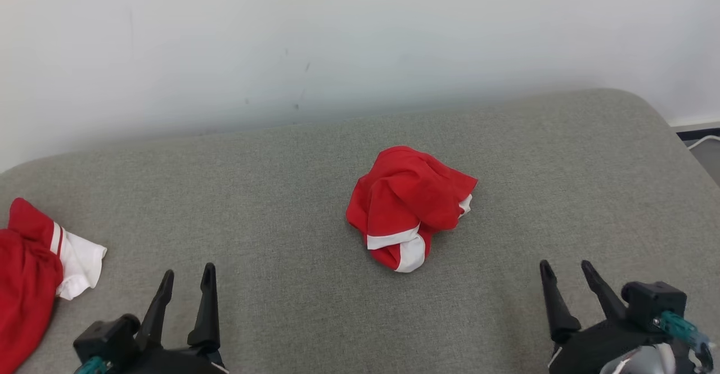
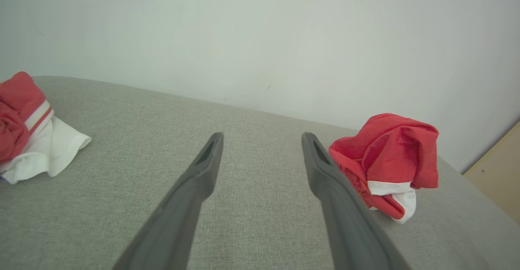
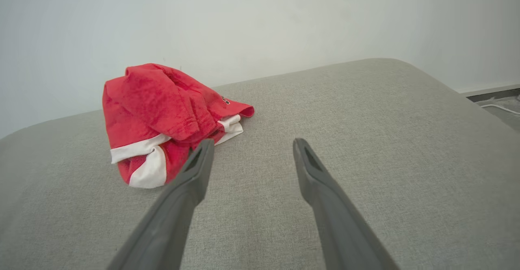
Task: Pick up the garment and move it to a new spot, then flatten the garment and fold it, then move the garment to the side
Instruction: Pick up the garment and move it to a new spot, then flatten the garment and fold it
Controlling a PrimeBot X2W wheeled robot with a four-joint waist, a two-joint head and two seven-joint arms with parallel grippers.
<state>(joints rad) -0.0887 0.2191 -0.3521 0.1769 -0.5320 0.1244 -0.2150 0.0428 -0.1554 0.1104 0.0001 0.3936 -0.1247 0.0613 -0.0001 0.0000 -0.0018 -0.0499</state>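
Observation:
A crumpled red garment [image 1: 408,205] with white trim lies bunched in the middle of the grey cushioned surface [image 1: 281,183]. It appears to the right of the fingers in the left wrist view [image 2: 386,160] and to the left of them in the right wrist view [image 3: 162,115]. My left gripper [image 1: 187,279] stands open at the lower left, well short of the garment, nothing between its fingers [image 2: 262,140]. At the lower right my right gripper [image 1: 565,269] is open too, empty [image 3: 252,146], to the garment's right and nearer me.
A second red and white garment [image 1: 34,273] lies at the surface's left edge, also at the left [image 2: 28,132] of the left wrist view. A pale wall [image 1: 337,36] runs behind. The surface's rounded right corner [image 1: 647,115] drops to floor with a white cable [image 1: 703,140].

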